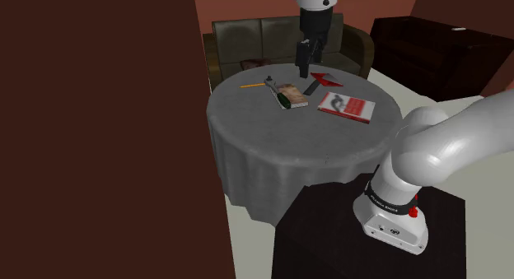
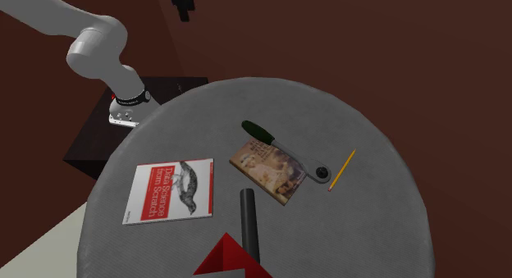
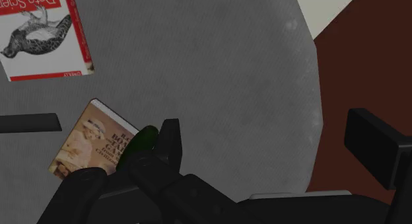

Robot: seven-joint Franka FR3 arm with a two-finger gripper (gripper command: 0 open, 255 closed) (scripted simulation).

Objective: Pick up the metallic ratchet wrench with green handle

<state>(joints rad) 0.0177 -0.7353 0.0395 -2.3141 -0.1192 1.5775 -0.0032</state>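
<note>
Gripper (image 1: 306,70) hangs at upper centre of the shoulder view, pointing down over the far part of the bench (image 1: 329,141), clear of everything on it. In the wrist view we see the gripper (image 3: 264,127) wide: two black fingers (image 3: 168,143) stand apart with bare grey cloth between them, nothing clasped.

The wrench (image 1: 276,90) lies flat on the bench, just lower left of the gripper in the shoulder view. In the second exterior view the wrench (image 2: 271,139) sits at frame centre, green handle toward upper left, metal head toward the right. In the wrist view its green handle (image 3: 140,142) peeks out just beside one finger.

The wrench runs along the edge of a brown book (image 2: 275,171); we cannot tell if it touches or overlaps it. A pencil (image 2: 342,170) lies just right of the wrench head. An axe (image 2: 248,223) with black handle and red head is at lower centre, and a red-and-white book (image 2: 172,190) at centre left.

The round bench is draped in grey cloth. In the shoulder view a sofa (image 1: 272,34) stands behind it at top centre, and the stand (image 1: 362,244) is at lower right.
</note>
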